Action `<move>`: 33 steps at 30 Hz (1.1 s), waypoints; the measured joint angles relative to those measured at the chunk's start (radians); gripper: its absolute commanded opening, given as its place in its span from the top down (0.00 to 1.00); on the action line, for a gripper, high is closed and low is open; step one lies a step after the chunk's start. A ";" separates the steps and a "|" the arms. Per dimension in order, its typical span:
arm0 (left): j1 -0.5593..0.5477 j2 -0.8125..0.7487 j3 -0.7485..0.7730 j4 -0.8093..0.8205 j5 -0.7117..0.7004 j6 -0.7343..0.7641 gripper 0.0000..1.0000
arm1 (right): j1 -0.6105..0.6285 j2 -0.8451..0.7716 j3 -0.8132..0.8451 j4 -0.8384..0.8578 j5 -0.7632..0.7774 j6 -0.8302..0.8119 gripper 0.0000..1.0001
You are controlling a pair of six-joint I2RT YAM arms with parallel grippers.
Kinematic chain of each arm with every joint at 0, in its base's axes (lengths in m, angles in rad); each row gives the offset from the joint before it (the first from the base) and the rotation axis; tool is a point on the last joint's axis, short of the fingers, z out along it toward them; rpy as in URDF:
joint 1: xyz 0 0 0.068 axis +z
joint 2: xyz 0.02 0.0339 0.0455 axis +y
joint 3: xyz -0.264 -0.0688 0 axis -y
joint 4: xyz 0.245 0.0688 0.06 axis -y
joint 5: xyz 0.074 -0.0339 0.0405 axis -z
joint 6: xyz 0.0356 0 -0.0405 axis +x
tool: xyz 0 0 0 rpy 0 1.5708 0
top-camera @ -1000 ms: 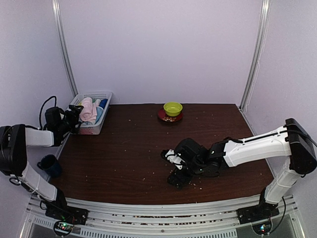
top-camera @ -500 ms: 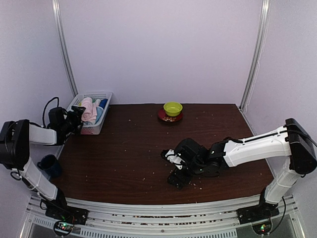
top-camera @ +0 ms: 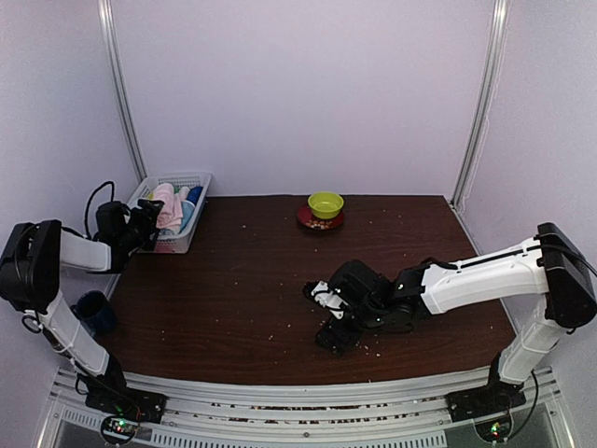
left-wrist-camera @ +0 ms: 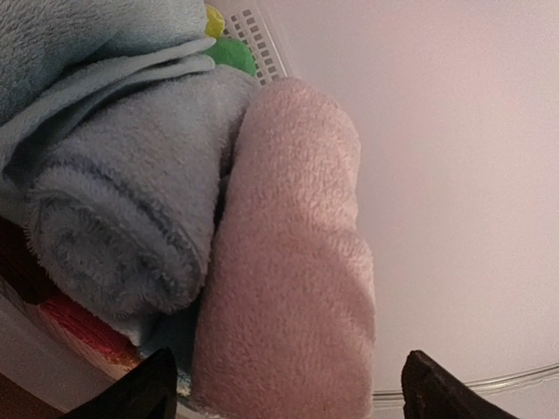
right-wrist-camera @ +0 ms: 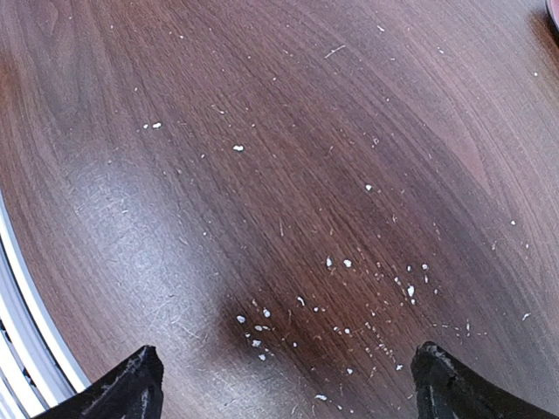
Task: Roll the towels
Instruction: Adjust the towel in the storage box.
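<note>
A rolled pale pink towel [top-camera: 167, 207] lies in the white mesh basket [top-camera: 183, 176] at the table's far left. Beside it in the left wrist view sits a rolled light blue towel [left-wrist-camera: 122, 218]. My left gripper [top-camera: 146, 214] is at the basket's near side and stands open. In its wrist view the pink towel [left-wrist-camera: 293, 262] fills the space between the fingers of the left gripper [left-wrist-camera: 293, 394], with a gap on the right. My right gripper [top-camera: 323, 315] hovers low over the table's middle, open. The right gripper [right-wrist-camera: 284, 384] has only bare wood between its fingers.
A green bowl [top-camera: 326, 203] on a red saucer [top-camera: 320, 221] stands at the back centre. A dark blue cup [top-camera: 93, 311] sits left of the table. White crumbs [right-wrist-camera: 345, 262] dot the wood. Green and yellow items [left-wrist-camera: 229, 51] lie deeper in the basket.
My left gripper has slid right, closer to the basket and the pink towel. The right arm has not moved.
</note>
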 measured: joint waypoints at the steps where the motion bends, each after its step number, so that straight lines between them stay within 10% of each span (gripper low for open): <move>1: 0.000 0.003 0.000 0.004 -0.001 0.000 0.12 | 0.000 0.000 0.000 0.000 0.000 0.000 0.00; 20: -0.006 0.024 0.023 0.023 -0.010 -0.003 0.43 | 0.000 0.000 0.000 0.000 0.000 -0.004 0.00; 33: -0.009 0.025 0.068 -0.052 -0.030 0.025 0.46 | 0.000 0.000 0.000 0.000 0.000 -0.004 0.00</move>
